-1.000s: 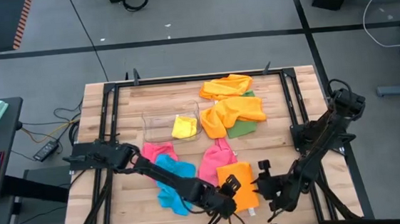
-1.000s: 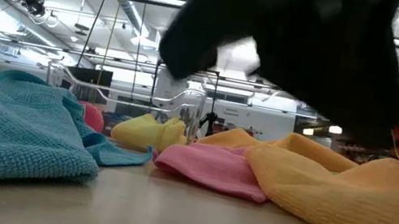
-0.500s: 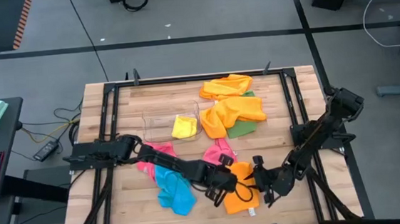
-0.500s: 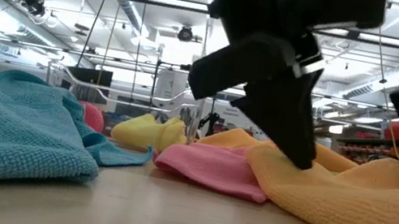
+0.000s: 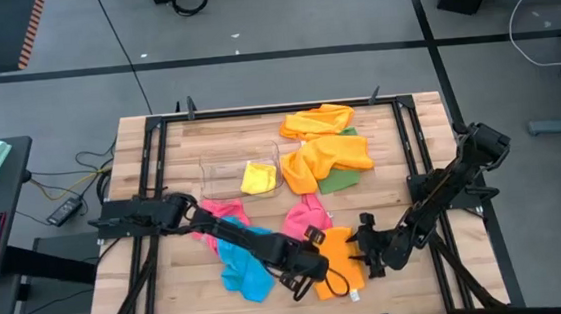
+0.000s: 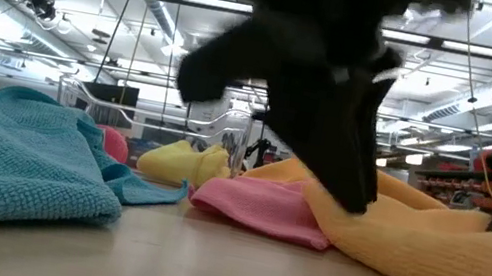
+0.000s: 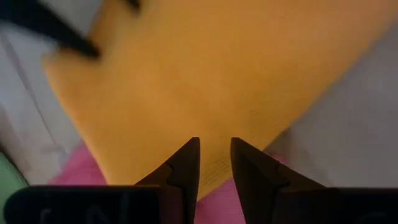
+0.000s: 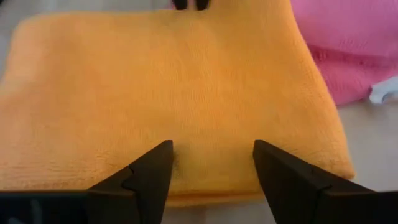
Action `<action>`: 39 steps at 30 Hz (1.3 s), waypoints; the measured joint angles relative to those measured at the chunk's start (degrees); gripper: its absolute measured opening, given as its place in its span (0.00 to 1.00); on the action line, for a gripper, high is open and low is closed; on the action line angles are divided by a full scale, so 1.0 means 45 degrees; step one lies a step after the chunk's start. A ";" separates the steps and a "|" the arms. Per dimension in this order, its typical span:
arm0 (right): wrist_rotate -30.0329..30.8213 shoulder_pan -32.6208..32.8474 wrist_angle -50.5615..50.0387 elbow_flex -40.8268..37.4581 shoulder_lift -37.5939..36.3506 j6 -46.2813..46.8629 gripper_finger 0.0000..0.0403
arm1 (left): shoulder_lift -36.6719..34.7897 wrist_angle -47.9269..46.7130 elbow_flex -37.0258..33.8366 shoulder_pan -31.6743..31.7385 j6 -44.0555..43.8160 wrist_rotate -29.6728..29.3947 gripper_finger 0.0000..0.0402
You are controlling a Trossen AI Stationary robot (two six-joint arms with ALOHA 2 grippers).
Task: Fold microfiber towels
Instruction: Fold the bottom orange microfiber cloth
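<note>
A folded orange towel (image 5: 337, 263) lies flat near the table's front edge, partly over a pink towel (image 5: 304, 220). My left gripper (image 5: 312, 258) comes in from the left to the orange towel's left edge, its fingers almost together (image 7: 214, 149). My right gripper (image 5: 368, 248) is open at the towel's right edge, its fingers (image 8: 149, 171) spread over the orange cloth (image 8: 168, 93). A blue towel (image 5: 244, 262) lies to the left, under my left arm. My left gripper moves its slightly open fingertips (image 6: 353, 193) just above the orange towel, near the edge beside the pink towel (image 7: 214, 171). The fingers slant down from the table's left. The towel lies flat on the table. I cannot tell whether my right gripper touches the orange towel.
A clear bin (image 5: 224, 176) at the middle holds a yellow towel (image 5: 259, 177). More orange towels (image 5: 324, 138) and a green one (image 5: 343, 180) lie at the far right. Another pink towel (image 5: 220, 214) lies beside the blue one. Bare wood shows at the near left and right.
My left gripper has moved from the table's near edge toward the far edge, over the orange towel's left part. My right gripper has moved toward the far edge and a little left, up to the towel's right edge. The towel stays flat.
</note>
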 joint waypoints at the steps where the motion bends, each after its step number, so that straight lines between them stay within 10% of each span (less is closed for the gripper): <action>1: 0.0000 0.0003 -0.0047 0.0161 0.0000 -0.0185 0.58 | -0.0040 0.0193 0.0102 -0.0147 0.0336 -0.0006 0.24; 12: -0.0818 0.1282 0.1509 0.1956 0.0237 -0.2842 0.57 | -0.0118 0.0144 0.0147 -0.0761 0.1309 -0.0527 0.29; 23: 0.0843 0.1817 0.1338 0.3910 0.4100 -0.5566 0.64 | -0.0118 0.0169 0.0147 0.0276 0.0380 0.0465 0.25; 39: 0.0648 0.1791 0.0244 0.4068 0.4522 -0.5208 0.40 | -0.0118 -0.0072 0.0147 0.0246 0.0322 0.0541 0.22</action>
